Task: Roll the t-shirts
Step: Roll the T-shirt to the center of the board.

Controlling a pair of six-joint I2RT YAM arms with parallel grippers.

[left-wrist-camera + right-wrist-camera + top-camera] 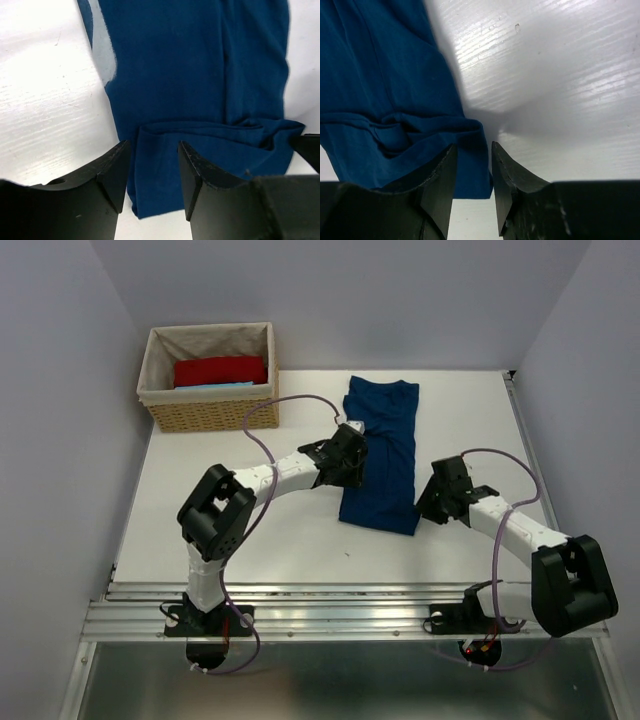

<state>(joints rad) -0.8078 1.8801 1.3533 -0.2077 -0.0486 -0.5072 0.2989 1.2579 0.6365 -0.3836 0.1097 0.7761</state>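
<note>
As the shirt [382,455] has its near hem folded once, left claw [154,147] and right claw [474,147] straddle its corners, both released. Symmetric spacing should keep the roll straight.

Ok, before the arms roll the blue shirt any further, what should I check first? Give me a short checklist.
1. Navy t-shirt lies long and narrow on the table, near end turned over once: ok.
2. Left gripper straddles the left corner of that turned end: ok.
3. Right gripper straddles the right corner: ok.
4. Jaws closed on the cloth: not ok, both pairs stand apart.
5. Cloth ahead of the fold smooth: ok, only slight creases.
6. Wicker basket clear of the roll path: ok, it stands apart at the far left.
</note>
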